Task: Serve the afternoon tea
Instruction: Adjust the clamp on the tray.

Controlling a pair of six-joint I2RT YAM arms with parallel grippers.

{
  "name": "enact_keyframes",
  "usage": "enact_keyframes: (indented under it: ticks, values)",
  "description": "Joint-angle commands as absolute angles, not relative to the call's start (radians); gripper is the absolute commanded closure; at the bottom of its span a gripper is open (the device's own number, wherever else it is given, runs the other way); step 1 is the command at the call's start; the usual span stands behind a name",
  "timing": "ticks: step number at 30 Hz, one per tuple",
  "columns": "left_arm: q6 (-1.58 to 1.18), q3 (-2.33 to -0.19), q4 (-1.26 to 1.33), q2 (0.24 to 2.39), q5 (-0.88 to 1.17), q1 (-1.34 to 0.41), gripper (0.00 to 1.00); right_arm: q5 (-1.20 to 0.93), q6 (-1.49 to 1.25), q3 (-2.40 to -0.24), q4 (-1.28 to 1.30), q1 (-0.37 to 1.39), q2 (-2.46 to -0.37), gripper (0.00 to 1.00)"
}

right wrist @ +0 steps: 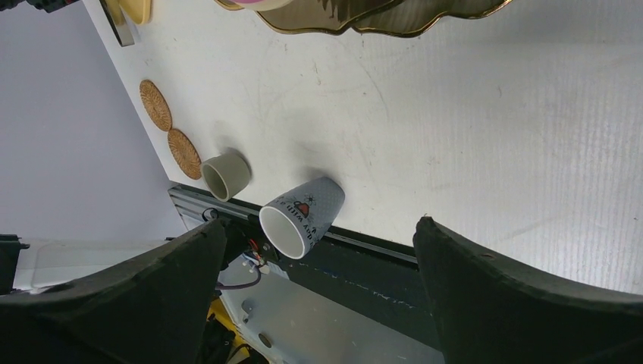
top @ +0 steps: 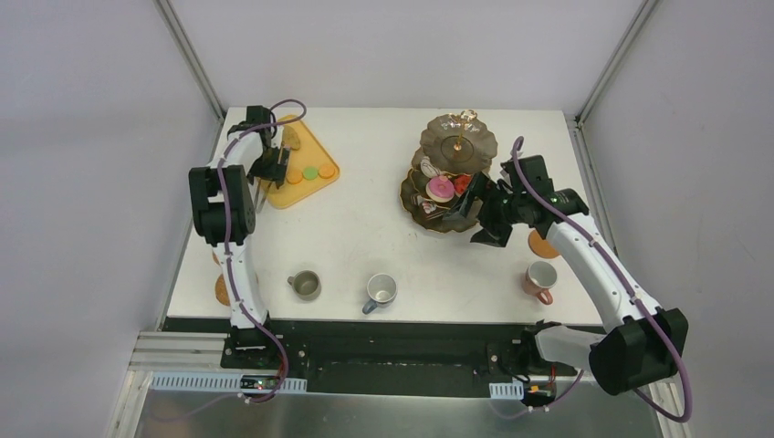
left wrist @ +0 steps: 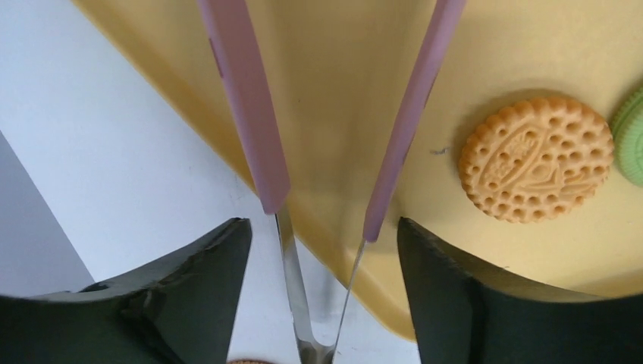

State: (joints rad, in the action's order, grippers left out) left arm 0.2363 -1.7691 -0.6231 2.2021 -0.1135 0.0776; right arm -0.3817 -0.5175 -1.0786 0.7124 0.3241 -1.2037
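The dark gold-rimmed three-tier stand [top: 456, 144] stands at the back right with a pink doughnut [top: 440, 189] and small cakes on its tiers. My right gripper [top: 465, 208] is open and empty beside the stand's lower tier [right wrist: 364, 19]. My left gripper [top: 271, 167] is open over the yellow tray's [top: 321, 153] near edge. The pink-handled tongs [left wrist: 246, 98] lie between its fingers without touching them. An orange macaron [left wrist: 537, 158] and a green one [left wrist: 629, 136] lie on the tray. The olive mug [top: 304, 285], grey-blue mug [top: 381, 290] and pink mug [top: 540, 278] stand near the front edge.
One brown coaster [top: 544, 245] lies behind the pink mug. Two more coasters [right wrist: 155, 105] lie at the table's left edge beside the olive mug [right wrist: 225, 176]. The grey-blue mug [right wrist: 302, 217] stands at the front edge. White walls enclose the table.
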Motion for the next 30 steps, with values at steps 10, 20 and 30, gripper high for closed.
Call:
enact_keyframes:
  ticks: [10, 20, 30]
  values:
    - [0.175, -1.555, -0.507, 2.002, -0.015, 0.118, 0.39, -0.414, -0.481, -1.114, 0.715, 0.335, -1.220, 0.01]
    - [0.151, -1.505, -0.451, 2.021, 0.059, 0.143, 0.42, -0.407, -0.471, -1.117, 0.718, 0.350, -1.237, 0.01]
    - [0.159, -1.505, -0.455, 2.035, 0.026, 0.144, 0.62, -0.400, -0.477, -1.113, 0.715, 0.357, -1.239, 0.01]
